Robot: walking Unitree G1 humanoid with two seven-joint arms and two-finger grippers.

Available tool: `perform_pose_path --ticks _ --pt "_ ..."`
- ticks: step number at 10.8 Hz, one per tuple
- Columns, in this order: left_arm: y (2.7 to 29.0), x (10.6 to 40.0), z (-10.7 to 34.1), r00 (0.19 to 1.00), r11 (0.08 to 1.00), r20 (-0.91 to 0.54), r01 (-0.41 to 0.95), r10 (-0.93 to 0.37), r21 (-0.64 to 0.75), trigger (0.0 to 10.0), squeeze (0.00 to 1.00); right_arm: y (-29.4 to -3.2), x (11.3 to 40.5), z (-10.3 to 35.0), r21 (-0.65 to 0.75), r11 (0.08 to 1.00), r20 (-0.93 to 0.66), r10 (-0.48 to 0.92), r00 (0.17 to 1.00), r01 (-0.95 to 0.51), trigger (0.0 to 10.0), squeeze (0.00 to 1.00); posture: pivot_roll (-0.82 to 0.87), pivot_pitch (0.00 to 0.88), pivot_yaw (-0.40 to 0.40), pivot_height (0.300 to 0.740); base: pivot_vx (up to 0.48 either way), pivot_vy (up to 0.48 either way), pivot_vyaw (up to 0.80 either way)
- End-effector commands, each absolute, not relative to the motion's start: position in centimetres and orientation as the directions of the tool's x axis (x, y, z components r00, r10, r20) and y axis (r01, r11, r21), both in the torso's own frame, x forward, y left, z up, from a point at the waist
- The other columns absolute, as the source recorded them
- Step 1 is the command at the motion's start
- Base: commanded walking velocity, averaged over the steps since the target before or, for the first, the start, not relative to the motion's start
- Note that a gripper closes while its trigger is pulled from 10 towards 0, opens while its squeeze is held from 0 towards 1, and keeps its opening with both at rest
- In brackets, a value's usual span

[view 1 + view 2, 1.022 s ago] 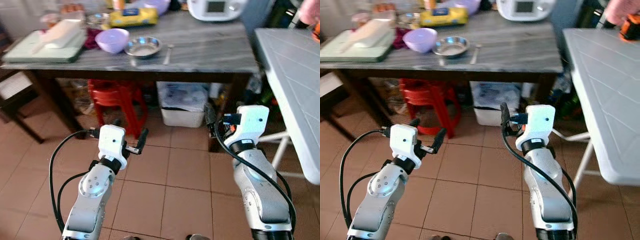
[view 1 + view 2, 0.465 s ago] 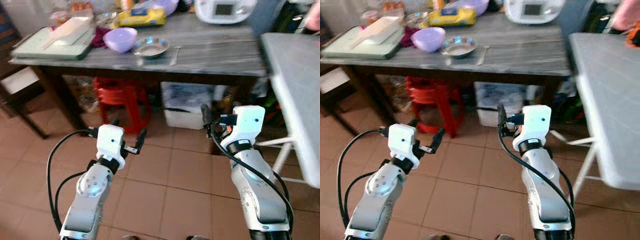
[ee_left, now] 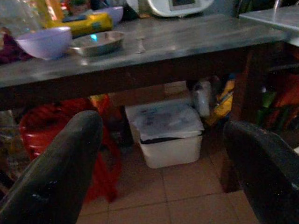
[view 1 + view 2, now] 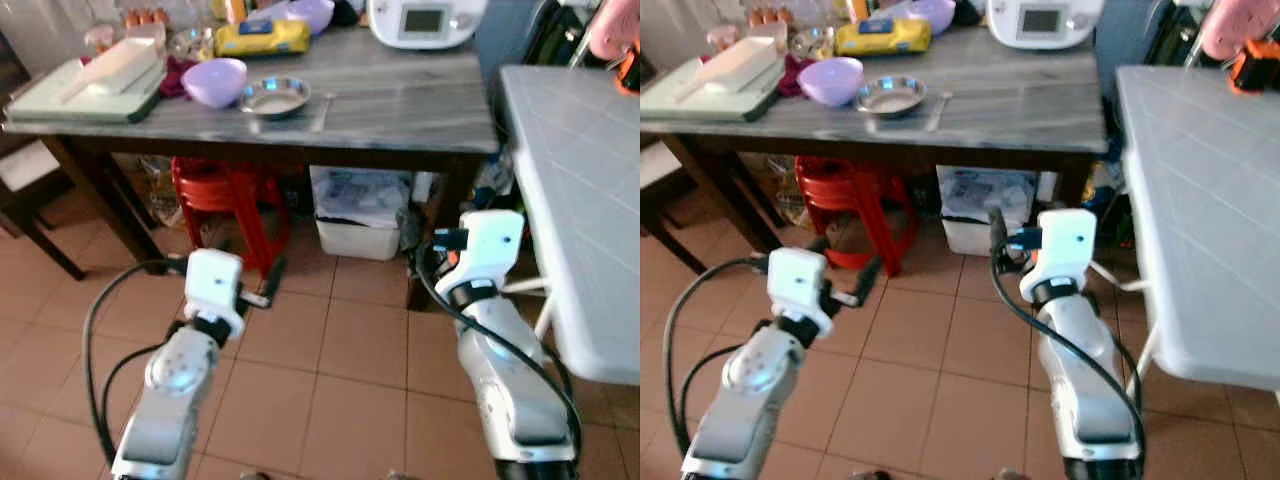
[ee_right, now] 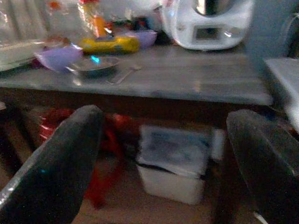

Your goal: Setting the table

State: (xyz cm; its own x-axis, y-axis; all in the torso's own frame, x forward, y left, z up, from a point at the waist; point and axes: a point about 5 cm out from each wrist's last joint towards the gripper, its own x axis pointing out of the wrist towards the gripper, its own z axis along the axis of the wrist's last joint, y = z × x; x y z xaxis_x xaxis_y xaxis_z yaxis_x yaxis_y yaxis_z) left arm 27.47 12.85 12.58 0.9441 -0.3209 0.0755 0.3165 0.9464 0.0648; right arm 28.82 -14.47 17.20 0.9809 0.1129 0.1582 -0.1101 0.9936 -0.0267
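Both grippers hang empty above the tiled floor, short of the grey surface.

The left gripper [image 3: 161, 154] and right gripper [image 5: 163, 154] each hold their two black fingers spread wide apart, with nothing between them. Just beyond and below them, under the surface, sit a white lidded bin [image 4: 362, 210] and, to its left, a red plastic stool [image 4: 225, 195]. Farther ahead and above, on the surface [image 4: 400, 100], a steel dish [image 4: 273, 97] lies with a spoon [image 4: 322, 102] just to its right and a lilac bowl [image 4: 214, 81] just to its left. Past these sit a yellow packet [image 4: 262, 37] and a white appliance [image 4: 425, 20]. A white folding table [image 4: 580, 180] stands right of the right gripper.
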Motion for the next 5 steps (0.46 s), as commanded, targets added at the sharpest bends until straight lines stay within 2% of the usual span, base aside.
perform_pose_path --ticks 1,3,5 --pt "12.81 27.34 12.48 0.94 0.941 0.066 0.329 -0.334 0.083 10.0 0.0 -14.43 28.87 17.42 -0.023 0.995 0.168 0.102 0.98 -0.1 10.0 0.0 -0.02 0.127 0.084 0.74 0.0 -0.304 0.0" --pt "12.74 27.31 12.46 0.939 0.939 0.063 0.334 -0.339 0.084 10.0 0.0 -14.58 28.83 17.29 -0.017 0.996 0.161 0.092 0.983 -0.091 10.0 0.0 -0.02 0.129 0.085 0.74 0.0 -0.304 0.0" --pt "12.51 27.14 12.28 0.936 0.937 0.059 0.341 -0.346 0.08 10.0 0.0 -14.64 28.9 17.27 -0.012 0.996 0.158 0.091 0.983 -0.09 10.0 0.0 -0.03 0.127 0.082 0.74 0.0 -0.306 -0.72"
